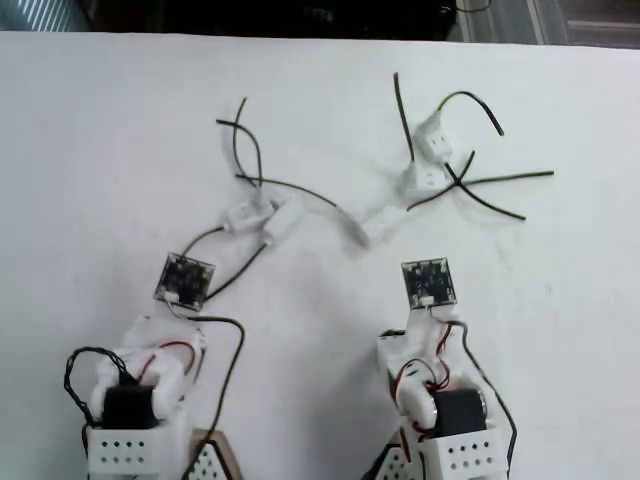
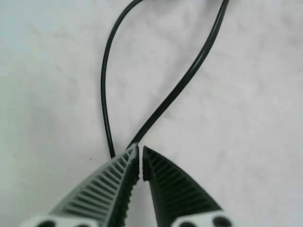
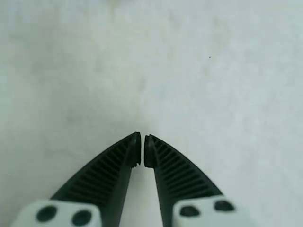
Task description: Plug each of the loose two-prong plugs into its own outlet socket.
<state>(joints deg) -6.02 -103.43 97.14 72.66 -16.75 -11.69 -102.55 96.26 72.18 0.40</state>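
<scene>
Several small white plug and socket pieces with black wires lie on the white table. One pair (image 1: pixel 262 216) lies ahead of the left arm (image 1: pixel 185 278), and I cannot tell whether its pieces are joined. A chain of white pieces (image 1: pixel 420 180) runs from the far right down to a piece (image 1: pixel 372 228) ahead of the right arm (image 1: pixel 428 282). My left gripper (image 2: pixel 140 152) is shut and holds nothing, its tips over two black wires (image 2: pixel 180 87) that loop away on the table. My right gripper (image 3: pixel 142 144) is shut over bare table.
Loose black wire ends (image 1: pixel 500 185) spread out at the far right. The table's back edge (image 1: pixel 300 36) meets a dark background. The arms' bases and cables (image 1: pixel 225 370) sit at the near edge.
</scene>
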